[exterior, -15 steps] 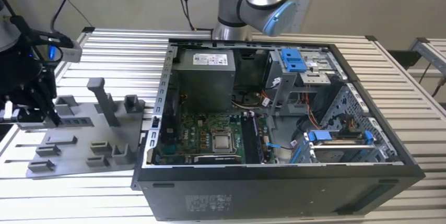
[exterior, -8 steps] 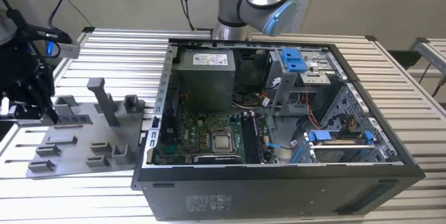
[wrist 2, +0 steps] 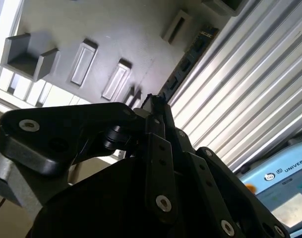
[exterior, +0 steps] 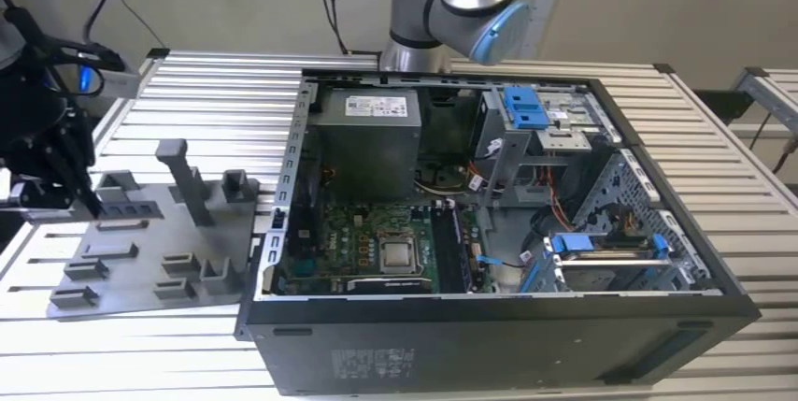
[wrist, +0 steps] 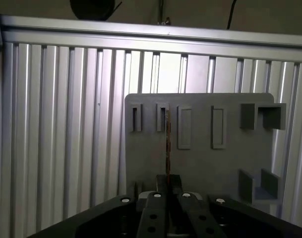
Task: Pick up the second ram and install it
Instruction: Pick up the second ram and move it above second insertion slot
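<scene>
Standing by the bench, I see the arm's black metal gripper [exterior: 56,172] over the far side of the grey plastic holder tray [exterior: 137,223], the side away from the open black computer case [exterior: 499,326] that stands just beside the tray on the ribbed aluminium table [exterior: 187,93].

In the first wrist view the fingers are drawn in narrow, with the second ram [wrist: 167,144], a long thin dark memory stick, running edge-on from between them towards one of the tray's narrow slots. The second wrist view shows its flat face with the row of small black chips [wrist 2: 190,54]. It looks to me like a firm pinch near the stick's middle. The far end has cleared the slot.

To my eye the step in hand is carrying the stick on to be installed. That is best done by holding it steady, without twist or sideways lean, so the board does not slip in the pinch.
</scene>
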Controlling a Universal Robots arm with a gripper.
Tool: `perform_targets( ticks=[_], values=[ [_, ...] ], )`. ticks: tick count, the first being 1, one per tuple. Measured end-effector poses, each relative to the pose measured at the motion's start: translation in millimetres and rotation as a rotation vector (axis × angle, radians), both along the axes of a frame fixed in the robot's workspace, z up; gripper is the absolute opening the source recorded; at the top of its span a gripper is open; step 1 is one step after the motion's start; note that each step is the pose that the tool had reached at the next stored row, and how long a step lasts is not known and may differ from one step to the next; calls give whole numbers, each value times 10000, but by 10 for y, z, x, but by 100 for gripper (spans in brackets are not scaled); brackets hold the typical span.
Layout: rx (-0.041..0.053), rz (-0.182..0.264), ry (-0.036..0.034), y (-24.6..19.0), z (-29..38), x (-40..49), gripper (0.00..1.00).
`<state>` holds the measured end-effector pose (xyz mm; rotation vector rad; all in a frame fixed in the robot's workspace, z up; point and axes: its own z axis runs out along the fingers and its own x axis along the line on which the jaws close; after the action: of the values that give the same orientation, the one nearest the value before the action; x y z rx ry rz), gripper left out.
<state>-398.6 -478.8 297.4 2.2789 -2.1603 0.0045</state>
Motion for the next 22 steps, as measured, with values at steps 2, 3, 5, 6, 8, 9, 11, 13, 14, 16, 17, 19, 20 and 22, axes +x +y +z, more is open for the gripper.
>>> perform_targets(
  ticks=[2, 3, 5, 6, 8, 9, 11, 13, 14, 16, 17, 19, 20, 22],
  values=[
    [0, 0, 0, 0, 16, 0, 14],
    [0, 0, 0, 0, 23, 0, 14],
    [1, 0, -1, 0, 37, 0, 14],
    [0, 0, -1, 0, 45, 0, 14],
    [1, 0, -2, 0, 58, 0, 14],
    [0, 0, 0, 0, 65, 0, 14],
    [1, 0, -1, 0, 81, 0, 14],
    [0, 0, 0, 0, 100, 0, 14],
    [0, 0, 0, 0, 110, 0, 14],
    [0, 0, 0, 0, 128, 0, 14],
    [0, 0, 0, 0, 137, 0, 14],
    [0, 0, 0, 0, 155, 0, 14],
    [0, 0, 0, 0, 163, 0, 14],
    [1, 0, -1, 0, 179, 0, 14]
  ],
)
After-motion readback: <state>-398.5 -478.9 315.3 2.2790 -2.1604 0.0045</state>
